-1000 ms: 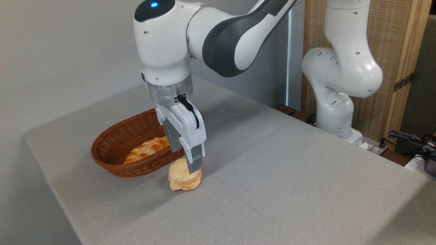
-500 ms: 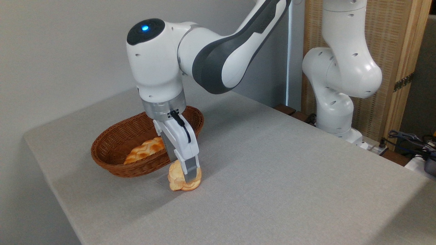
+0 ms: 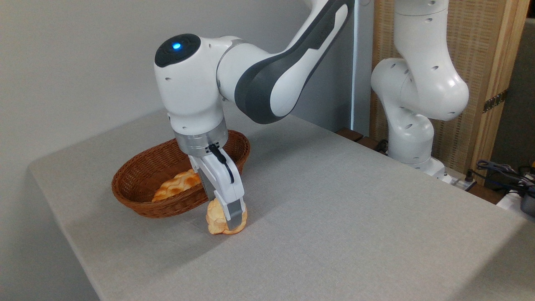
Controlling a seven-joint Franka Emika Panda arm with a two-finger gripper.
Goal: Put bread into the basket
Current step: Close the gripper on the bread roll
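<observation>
Surroundings: grey cloth-covered table (image 3: 334, 200) seen w/ an oval reddish-brown woven wicker basket (image 3: 138, 196) at left; a long braided golden loaf (image 3: 175, 187) is laid inside it. Wicker screen and cables noted at right, well apart.
Obstruction: basket's near rim is found just beside the bun, between it and the basket interior; loaf takes up part of the floor.
Bread: small round pale golden bun w/ orange-brown edges (image 3: 215, 220), lobed, seated on the table outside the basket, near its front-right rim.
Arm: white and grey robot arm (image 3: 267, 79) is bent over from upper right, wrist pointed down, slightly tilted.
Gripper: white two-finger gripper (image 3: 228, 217) is lowered astride the bun, fingers at its sides; whether contact is made can't be told.
</observation>
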